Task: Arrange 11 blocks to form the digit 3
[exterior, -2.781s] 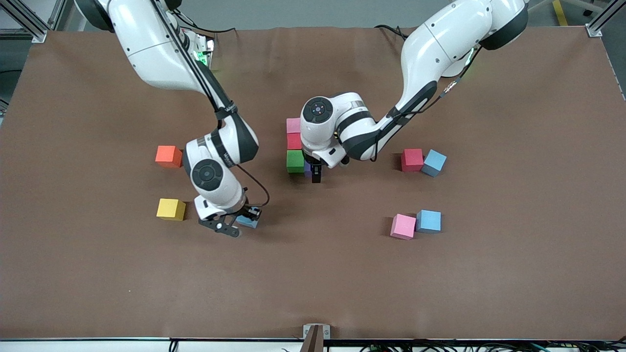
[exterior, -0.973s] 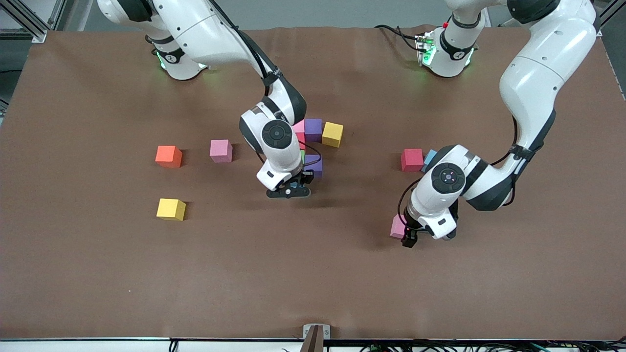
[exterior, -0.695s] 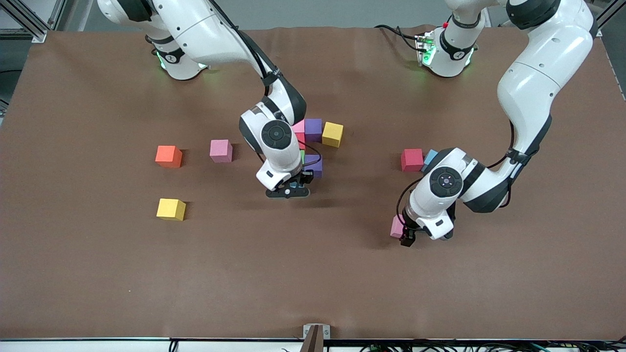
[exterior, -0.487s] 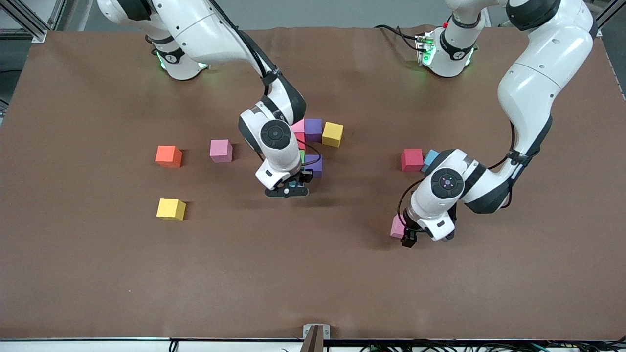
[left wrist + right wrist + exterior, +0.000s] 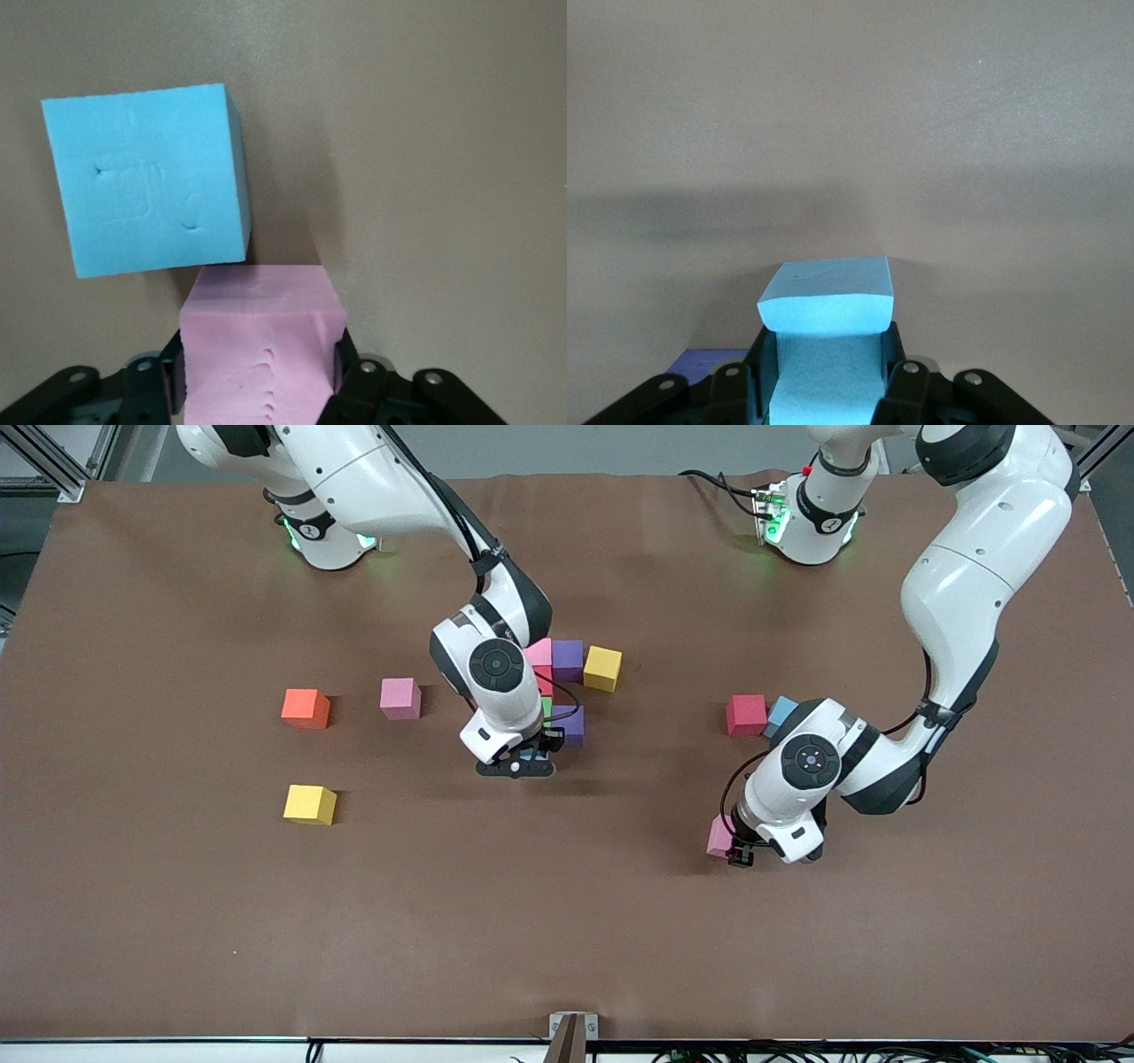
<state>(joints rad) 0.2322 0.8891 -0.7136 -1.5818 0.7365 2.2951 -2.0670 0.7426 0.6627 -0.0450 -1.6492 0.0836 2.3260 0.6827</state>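
No readable brand or label anywhere that I can make out, just plain foam cubes on a brown table [image 5: 177,921].

The left gripper [image 5: 741,854] is down at the table toward the left arm's end, fingers [image 5: 353,381] closing around a pink block [image 5: 259,354] from both sides. In the left wrist view a light blue block [image 5: 149,204] sits just beside that pink one, on the mat. In the front view that blue one is hidden under the arm.

The right gripper [image 5: 516,767] is mid-table, squeezed onto another light blue block [image 5: 827,341], right next to the started cluster: pink [image 5: 538,652], purple [image 5: 568,659], yellow [image 5: 602,668] in a row, then red [image 5: 543,682], green [image 5: 547,708] and a second purple [image 5: 570,724] nearer the camera, partly covered by the arm.

Loose ones: a red block [image 5: 746,715] with a blue block [image 5: 780,711] touching it near the left arm, plus a pink [image 5: 400,698] and a yellow [image 5: 309,804] toward the right arm's end. An orange cube [image 5: 305,708] sits there too.
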